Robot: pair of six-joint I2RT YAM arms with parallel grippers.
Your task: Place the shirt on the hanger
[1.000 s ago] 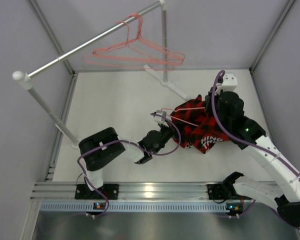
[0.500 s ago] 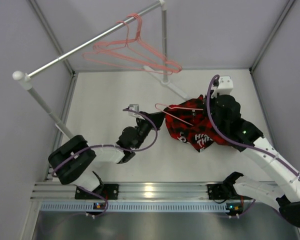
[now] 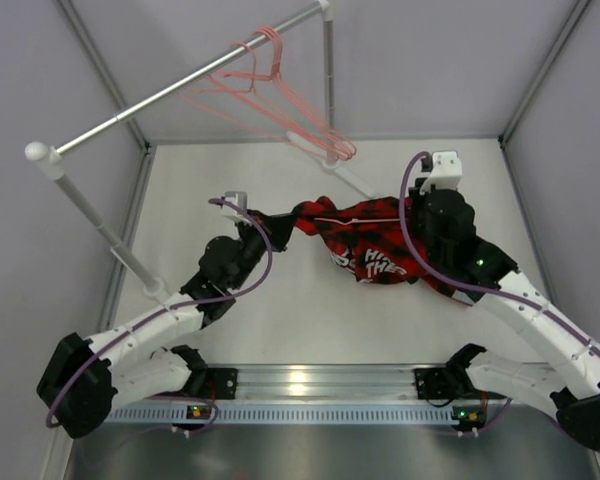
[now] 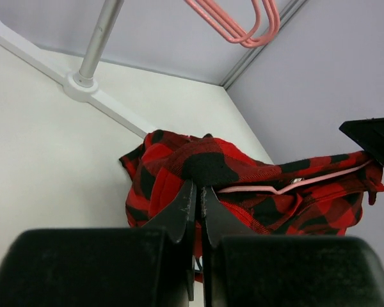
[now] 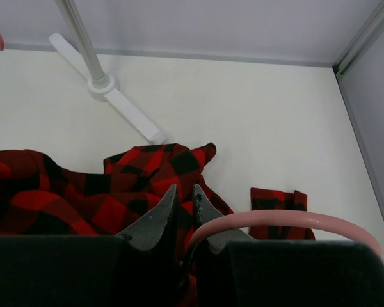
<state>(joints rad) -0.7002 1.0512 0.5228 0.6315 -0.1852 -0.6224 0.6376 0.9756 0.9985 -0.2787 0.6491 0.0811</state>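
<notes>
Robot lab test cell: a white tabletop (image 3: 310, 320) boxed in by plain grey wall panels (image 3: 30, 260). The left arm (image 3: 150, 325) and right arm (image 3: 540, 320) mount on an aluminium extrusion rail (image 3: 320, 378) at the near edge. A tubular garment rail (image 3: 170, 90) carrying pink wire hangers (image 3: 346, 150) stands on the table.

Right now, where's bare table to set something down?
Bare white table: the front strip between the red-and-black plaid shirt and the near aluminium rail, and the back-left corner by the rack's grey leg. Crowded mid-table: left hand grips the shirt and right hand grips a pink hanger.
</notes>
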